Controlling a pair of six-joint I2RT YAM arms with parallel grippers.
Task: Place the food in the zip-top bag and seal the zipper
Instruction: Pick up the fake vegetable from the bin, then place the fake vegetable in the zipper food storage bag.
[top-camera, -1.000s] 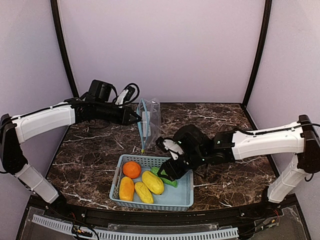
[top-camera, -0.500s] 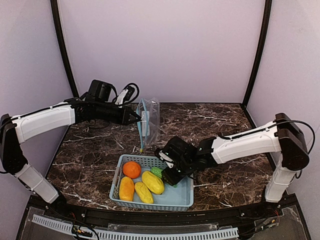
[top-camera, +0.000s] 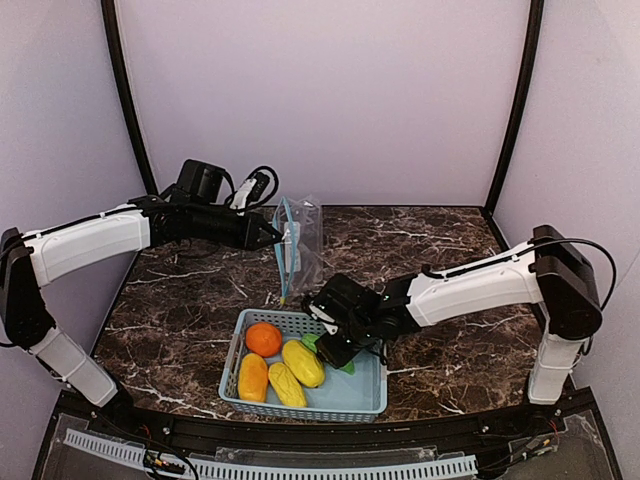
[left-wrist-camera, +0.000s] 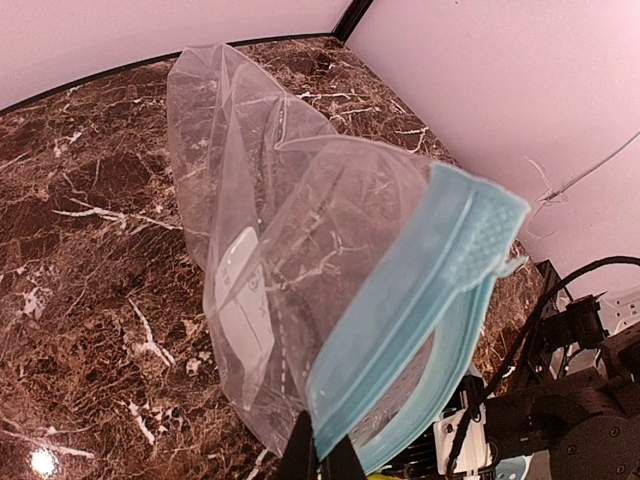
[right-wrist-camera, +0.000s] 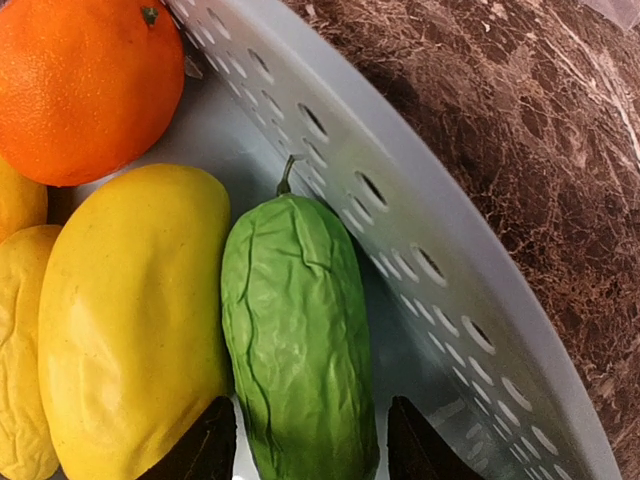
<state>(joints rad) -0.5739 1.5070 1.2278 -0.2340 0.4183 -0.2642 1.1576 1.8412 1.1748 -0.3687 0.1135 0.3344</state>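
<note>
1. My left pincer (top-camera: 272, 236) is clenched on the zip-top bag (top-camera: 300, 245), gripping it by the zipper (top-camera: 283, 255). It holds the bag up in the air, beyond the far rim of the basket (top-camera: 360, 395).
2. The top view shows the bag only as a crinkly clear shape with a thin blue line. My left wrist view shows more: the zipper (left-wrist-camera: 420, 300) is a ribbed teal strip with its two lips parted, and a white label (left-wrist-camera: 245, 305) sits on the bag's (left-wrist-camera: 290, 260) clear side. My left pincer's (left-wrist-camera: 320, 460) dark tips meet on the strip's lower corner.
3. My right pincer (top-camera: 335, 350) reaches into the basket from its right side. The top view hides its tips behind the pincer's body.
4. My right wrist view shows them. The right pincer (right-wrist-camera: 305, 445) is released, with one tip on each side of the green pod (right-wrist-camera: 300, 340) and a gap on the side nearer the basket wall (right-wrist-camera: 400, 230).
5. All the food lies inside the basket. The pod lies along the perforated wall, touching a yellow fruit (right-wrist-camera: 135, 320), and the orange (right-wrist-camera: 85, 85) is near the pod's stem end.
6. Only the top view shows all three yellow fruits whole (top-camera: 303, 363) (top-camera: 253, 377) (top-camera: 287, 384). They lie near the basket's front left, with the orange (top-camera: 264, 339) behind them.
</note>
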